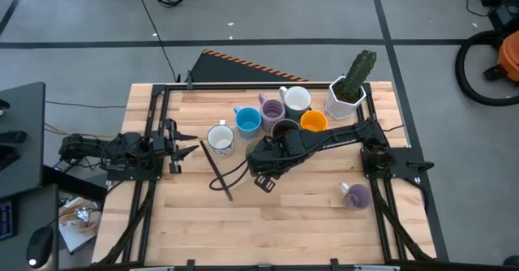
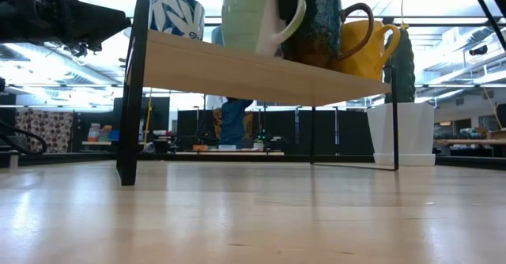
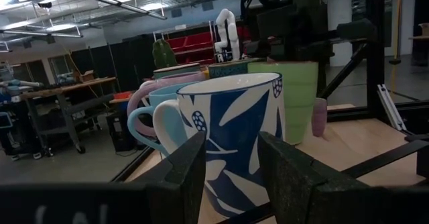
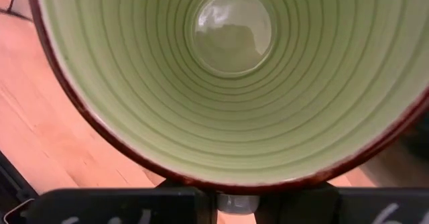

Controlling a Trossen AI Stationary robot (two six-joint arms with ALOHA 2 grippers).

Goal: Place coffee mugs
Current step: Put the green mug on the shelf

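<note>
One green mug (image 4: 231, 70), seemingly empty, clamped in the right gripper (image 1: 272, 159); left gripper (image 1: 174, 147) parted

Mugs counted from above: seven in plain sight. One white with blue leaf print (image 1: 220, 138), one blue (image 1: 247, 121), two lavender (image 1: 272, 109) (image 1: 357, 195), one dark green with a white (image 1: 297, 100) inside, one orange (image 1: 313, 122), one dark brown (image 1: 284, 129). One green mug (image 4: 234, 70) fills the right wrist view. One potted cactus (image 1: 349, 88). Two arms.
</note>
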